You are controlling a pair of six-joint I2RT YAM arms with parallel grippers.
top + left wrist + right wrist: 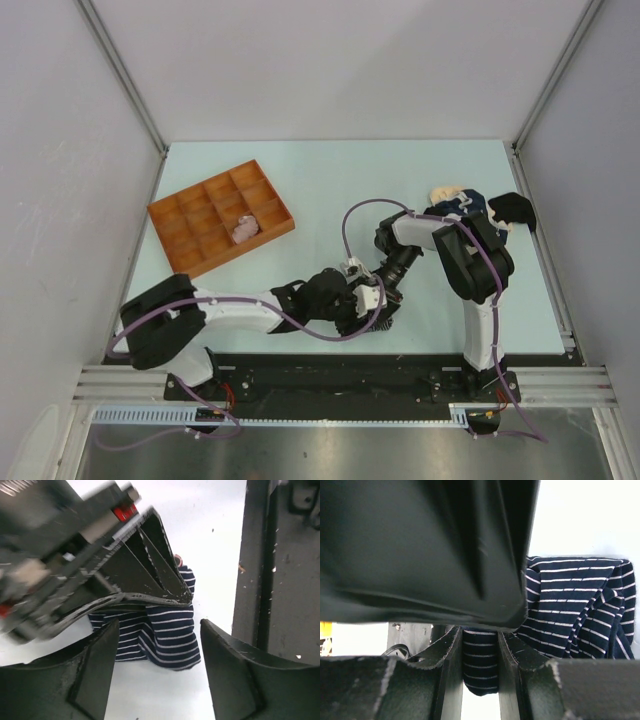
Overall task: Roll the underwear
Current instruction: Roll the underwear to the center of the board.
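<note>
One striped underwear point(160, 635), navy with thin white lines, lies bunched on the pale table point(330, 180) at about 6 o'clock, close to the near edge, where the two grippers meet. The right gripper point(480, 632) is clamped on a fold of it: a narrow strip of striped cloth stands pinched between its two fingers point(451, 655), and the rest of the garment spreads out at 2 o'clock from that grip. The left gripper point(159, 645) is released, with its fingers point(95, 660) wide apart on either side of the cloth. Whether they touch it I cannot tell.

One pink underwear point(243, 229) sits in a compartment of the single orange tray point(200, 215), at 10 o'clock on the table. One pile point(460, 200) of more underwear lies at 2 o'clock. It shows cream, navy and black pieces, but how many there are I cannot tell.

The top view shows the tray, the pile and both arms, but its grippers cover most of the striped piece. The wrist views show that piece better. The left wrist view has it bunched on the table with the right gripper's fingers clamped on its far edge. The right wrist view shows the pinch itself, under the dark bulk of the left gripper.
</note>
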